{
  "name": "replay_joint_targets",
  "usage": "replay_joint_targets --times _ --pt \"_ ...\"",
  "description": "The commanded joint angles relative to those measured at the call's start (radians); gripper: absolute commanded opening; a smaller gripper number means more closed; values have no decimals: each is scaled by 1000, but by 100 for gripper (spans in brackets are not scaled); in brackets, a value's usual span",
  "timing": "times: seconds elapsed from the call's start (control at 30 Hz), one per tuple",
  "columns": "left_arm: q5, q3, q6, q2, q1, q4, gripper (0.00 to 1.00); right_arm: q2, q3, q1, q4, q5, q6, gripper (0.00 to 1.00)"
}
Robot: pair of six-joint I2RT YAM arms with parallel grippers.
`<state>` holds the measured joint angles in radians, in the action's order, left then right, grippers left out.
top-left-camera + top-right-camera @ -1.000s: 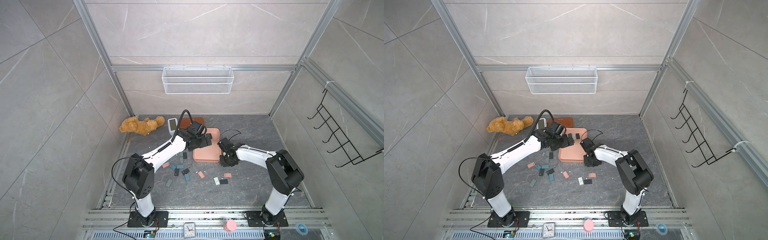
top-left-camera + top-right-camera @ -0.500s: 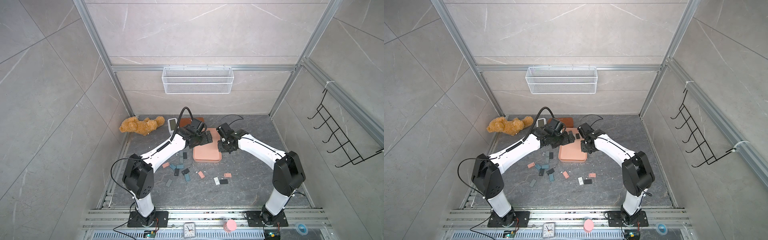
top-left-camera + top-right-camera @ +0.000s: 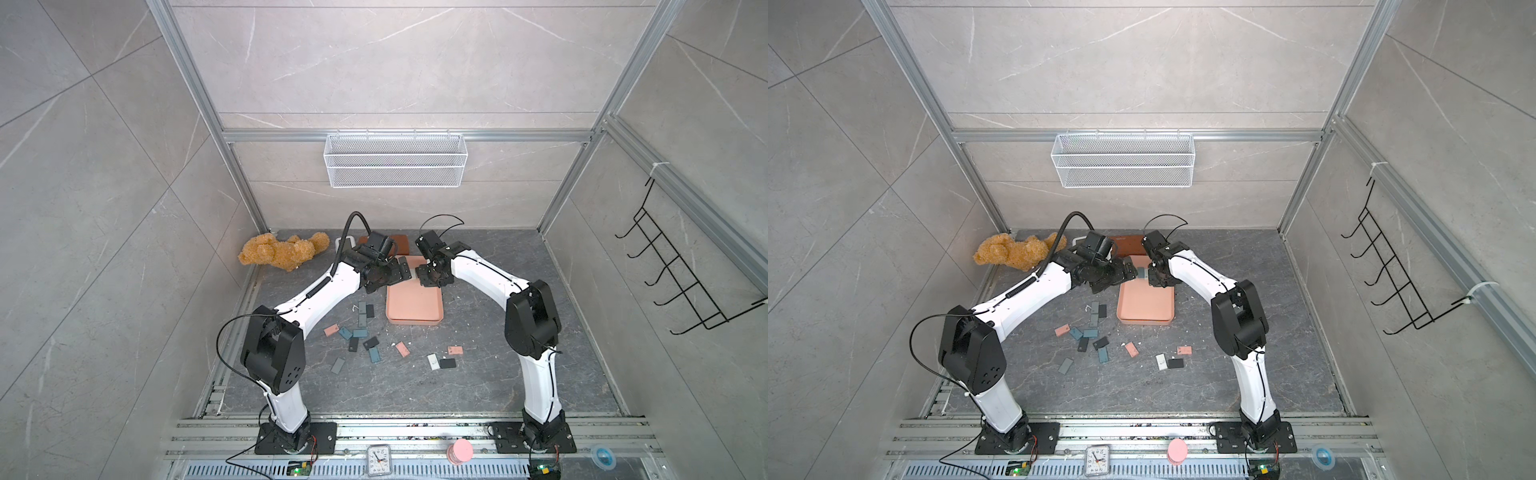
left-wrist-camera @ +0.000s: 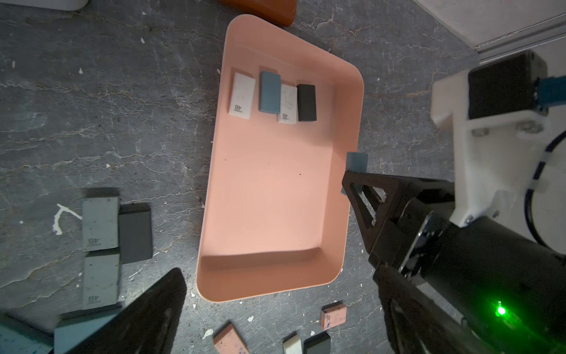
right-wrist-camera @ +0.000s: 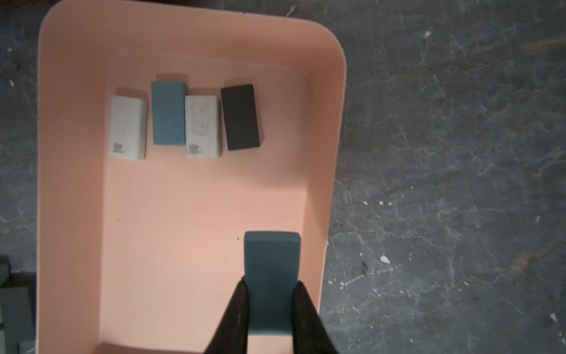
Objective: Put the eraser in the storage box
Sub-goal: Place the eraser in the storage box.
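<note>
Here's the salmon-pink storage box (image 3: 413, 301) flat on the grey tabletop (image 3: 478, 386), with both arms reaching over its far half. The left gripper (image 3: 400, 271) hangs at the box's left rim, jaws spread wide and nothing between them. The right gripper (image 5: 271, 283) is pinched narrow on the teal eraser (image 5: 272, 257), gripping it by its long sides. The eraser sticks out past the fingertips over the box floor, close to the right-hand wall (how high above the floor, I can't tell). Inside the box a row lies at the far end: white eraser (image 5: 128, 127), blue eraser (image 5: 168, 113), second white eraser (image 5: 202, 127) and black eraser (image 5: 239, 117). Loose erasers (image 3: 375, 355) are scattered on the tabletop nearer the arm bases.
</note>
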<state>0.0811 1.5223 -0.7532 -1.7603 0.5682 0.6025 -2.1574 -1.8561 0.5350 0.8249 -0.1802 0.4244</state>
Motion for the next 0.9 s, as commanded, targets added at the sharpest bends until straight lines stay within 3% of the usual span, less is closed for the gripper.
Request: replay_joint_targets --times 0.0,0.6,0.87 --pt "36 -2 38 12 -28 19 99 -79 -100 -4 59 1 -24 22" --pt "83 50 74 -48 -95 55 99 -356 -448 -51 175 -24 -126 23" --pt "87 53 72 -57 -97 61 99 -387 -480 -72 183 -21 -142 23"
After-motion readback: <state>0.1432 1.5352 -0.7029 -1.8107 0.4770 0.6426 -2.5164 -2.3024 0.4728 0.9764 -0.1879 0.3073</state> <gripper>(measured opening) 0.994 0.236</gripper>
